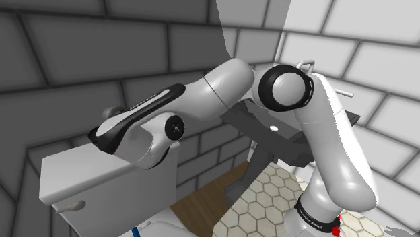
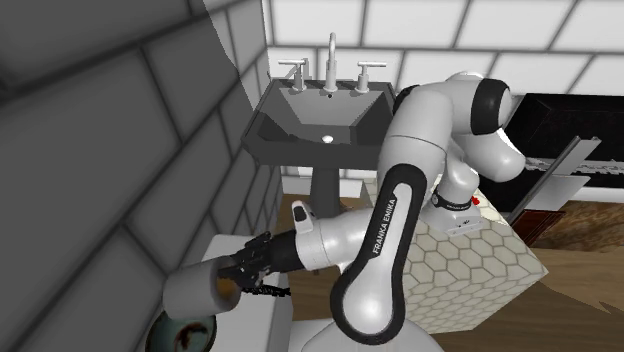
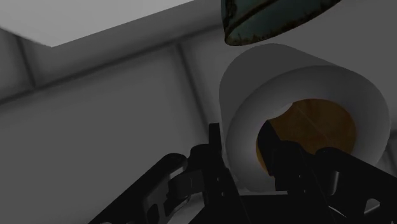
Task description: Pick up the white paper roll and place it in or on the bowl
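I find the gripper (image 3: pixel 242 144) clamped on the paper roll (image 3: pixel 298 76). One black finger sits inside the brown core and the other presses the outer face, so the roll's thick wall is pinched between them. The roll is rendered a plain, smooth, pale grey cylinder with a round brown hollow at its centre. In the second exterior view the gripper (image 2: pixel 252 272) holds the roll (image 2: pixel 196 290) on its side, open end toward the hand, just above the bowl (image 2: pixel 176 336). Their outlines overlap there, and I cannot tell whether they touch. In the wrist view the bowl (image 3: pixel 275 23) has a rounded dark teal wall mottled with rust-brown patches along the rim, and it sits close beyond the roll. The glossy white arm (image 2: pixel 385 235) curves down from the stand (image 2: pixel 470 272), whose faces carry a pale hexagon tile pattern. Behind it is a dark grey pedestal sink (image 2: pixel 315 118) with an angular basin and a slim metal faucet (image 2: pixel 332 52). The shoulder view shows a smooth, boxy white tank (image 1: pixel 81 180) with a small lever. The walls (image 2: pixel 100 130) are large grey blocks with dark joints.
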You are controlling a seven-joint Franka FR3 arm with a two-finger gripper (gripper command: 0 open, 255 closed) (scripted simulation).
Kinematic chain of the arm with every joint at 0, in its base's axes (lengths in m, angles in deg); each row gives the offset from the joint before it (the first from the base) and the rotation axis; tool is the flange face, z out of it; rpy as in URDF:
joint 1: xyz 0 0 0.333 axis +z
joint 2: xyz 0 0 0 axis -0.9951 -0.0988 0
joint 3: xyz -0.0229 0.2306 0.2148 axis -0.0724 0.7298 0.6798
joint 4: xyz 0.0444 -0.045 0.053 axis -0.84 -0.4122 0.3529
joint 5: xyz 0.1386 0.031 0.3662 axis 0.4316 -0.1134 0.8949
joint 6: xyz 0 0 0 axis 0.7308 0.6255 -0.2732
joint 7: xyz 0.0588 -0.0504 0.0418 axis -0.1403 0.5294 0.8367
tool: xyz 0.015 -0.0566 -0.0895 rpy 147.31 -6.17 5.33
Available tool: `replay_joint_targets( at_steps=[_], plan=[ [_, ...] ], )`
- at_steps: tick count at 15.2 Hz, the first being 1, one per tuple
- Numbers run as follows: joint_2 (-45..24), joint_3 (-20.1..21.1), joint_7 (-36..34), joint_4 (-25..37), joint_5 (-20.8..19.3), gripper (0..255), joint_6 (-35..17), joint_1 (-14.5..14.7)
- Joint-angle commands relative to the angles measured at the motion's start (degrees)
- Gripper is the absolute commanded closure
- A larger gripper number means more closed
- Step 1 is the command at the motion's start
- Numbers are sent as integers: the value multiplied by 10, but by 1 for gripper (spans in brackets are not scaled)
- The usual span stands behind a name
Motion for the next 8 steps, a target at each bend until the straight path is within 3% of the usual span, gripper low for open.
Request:
replay_joint_targets(
  at_steps=[1,4,5,8],
  plan=[
    [-40,-11,55,88,26,255,13,26],
    [-121,-28,158,260,79,255,34,75],
    [-166,-35,220,358,113,255,44,101],
    [-175,-38,193,346,92,255,43,100]
  ],
)
